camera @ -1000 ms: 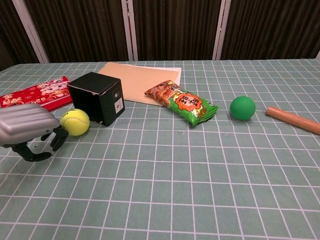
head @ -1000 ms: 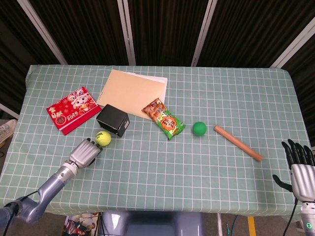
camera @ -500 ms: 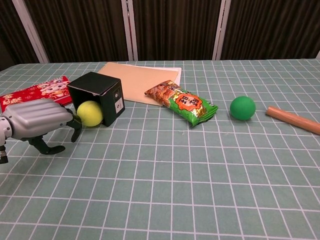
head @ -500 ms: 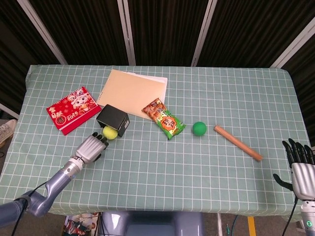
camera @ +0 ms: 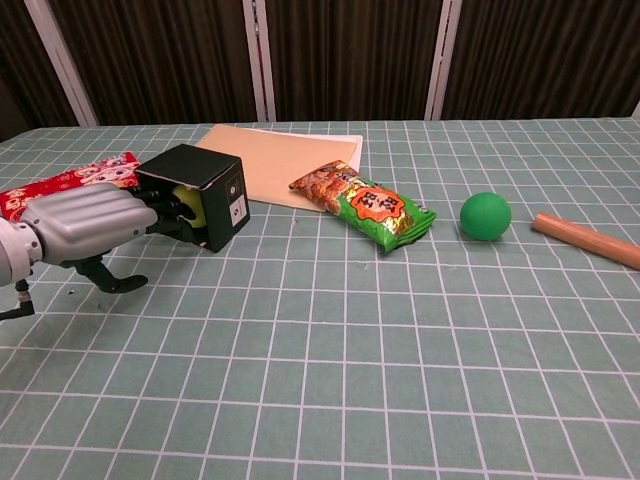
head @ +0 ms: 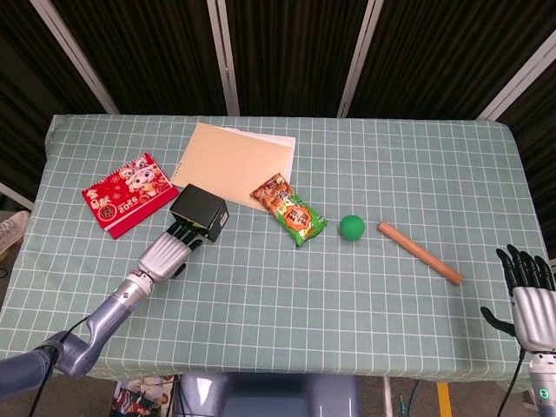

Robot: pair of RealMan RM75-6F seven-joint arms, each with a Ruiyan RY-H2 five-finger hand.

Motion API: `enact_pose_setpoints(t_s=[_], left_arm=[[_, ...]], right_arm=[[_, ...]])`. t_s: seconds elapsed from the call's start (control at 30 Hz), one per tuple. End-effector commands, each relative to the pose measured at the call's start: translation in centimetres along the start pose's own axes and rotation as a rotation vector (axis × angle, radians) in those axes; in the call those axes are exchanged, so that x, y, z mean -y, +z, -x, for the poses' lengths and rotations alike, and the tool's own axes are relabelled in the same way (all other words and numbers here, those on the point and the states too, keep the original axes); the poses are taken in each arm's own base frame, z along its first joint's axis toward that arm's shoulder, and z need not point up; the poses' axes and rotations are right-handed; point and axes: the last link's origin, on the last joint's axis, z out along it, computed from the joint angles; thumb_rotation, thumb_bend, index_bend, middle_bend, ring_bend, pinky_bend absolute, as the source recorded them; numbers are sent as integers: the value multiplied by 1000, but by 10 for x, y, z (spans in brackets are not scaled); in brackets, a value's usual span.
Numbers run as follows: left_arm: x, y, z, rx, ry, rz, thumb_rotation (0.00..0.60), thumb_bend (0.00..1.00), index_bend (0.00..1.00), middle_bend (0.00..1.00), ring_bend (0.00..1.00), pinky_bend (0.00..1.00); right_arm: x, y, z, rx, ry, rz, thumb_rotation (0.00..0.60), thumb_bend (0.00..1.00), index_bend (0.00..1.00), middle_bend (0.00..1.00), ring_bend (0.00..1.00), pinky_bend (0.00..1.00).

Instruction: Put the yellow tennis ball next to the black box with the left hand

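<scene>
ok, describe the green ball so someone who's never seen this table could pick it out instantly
Start at the green checked tablecloth and find the green-and-orange snack packet near its middle. The green ball sits just right of that packet, apart from it, with the wooden stick further right. It is the only plain, solid green round thing there; the packet is flat and printed, the stick long and brown.

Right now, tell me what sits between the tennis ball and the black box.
Nothing visible. The tennis ball sits inside the open black box, with the left hand's fingers against the ball from the near side.
</scene>
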Motion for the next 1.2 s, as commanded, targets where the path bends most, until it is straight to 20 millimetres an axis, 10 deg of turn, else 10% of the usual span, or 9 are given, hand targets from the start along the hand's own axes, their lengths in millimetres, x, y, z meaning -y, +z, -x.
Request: enact_pose_setpoints(t_s=[0.03, 0.77, 1.2], left_arm=[[-1, 2, 1, 10, 2, -6, 600, 339, 124, 10, 0, 29], [5, -34, -7, 12, -22, -2, 600, 321, 88, 58, 1, 0], [24, -161, -32, -149, -168, -200, 600, 123, 26, 0, 0, 0]], right_arm=[[0, 0, -1, 0, 2, 0, 600, 233, 0, 0, 0, 0], [1, -3, -3, -7, 8, -11, 600, 232, 0, 0, 0, 0], [8, -7, -3, -25, 12, -52, 600, 232, 0, 0, 0, 0]])
